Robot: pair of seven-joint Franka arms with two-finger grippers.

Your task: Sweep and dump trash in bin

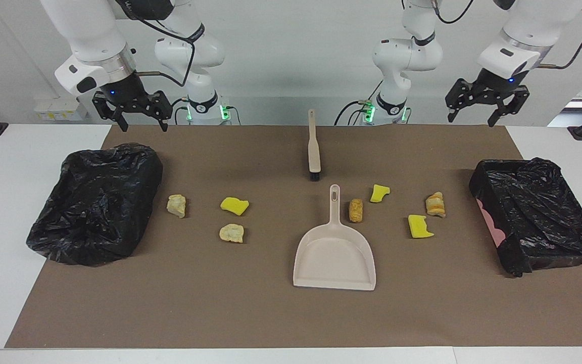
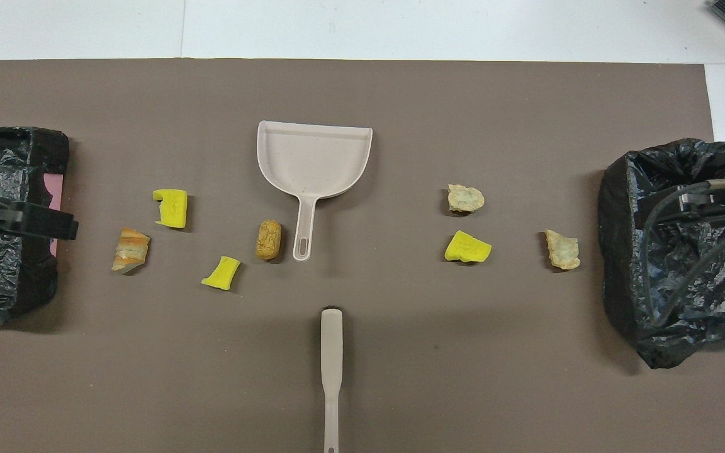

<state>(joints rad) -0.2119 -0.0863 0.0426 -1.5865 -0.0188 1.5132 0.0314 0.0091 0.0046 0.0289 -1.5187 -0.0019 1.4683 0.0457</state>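
We see both grippers spread, holding nothing: left gripper [image 1: 483, 108] up near its bin [image 1: 538, 212], right gripper [image 1: 138, 115] up near the other bin [image 1: 96, 202]. Seven trash scraps [image 1: 234, 205] lie on the mat [image 1: 220, 303] either side of the dustpan [image 1: 334, 258]; brush [image 1: 313, 151] nearer the robots.

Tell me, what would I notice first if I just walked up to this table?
Probably the bright yellow sponge scraps and brown bread lumps scattered across the brown mat, with a beige dustpan lying in the middle and a brush nearer to the robots. A black-bagged bin sits at each end. The left gripper and right gripper hang up in the air, jaws open, holding nothing.
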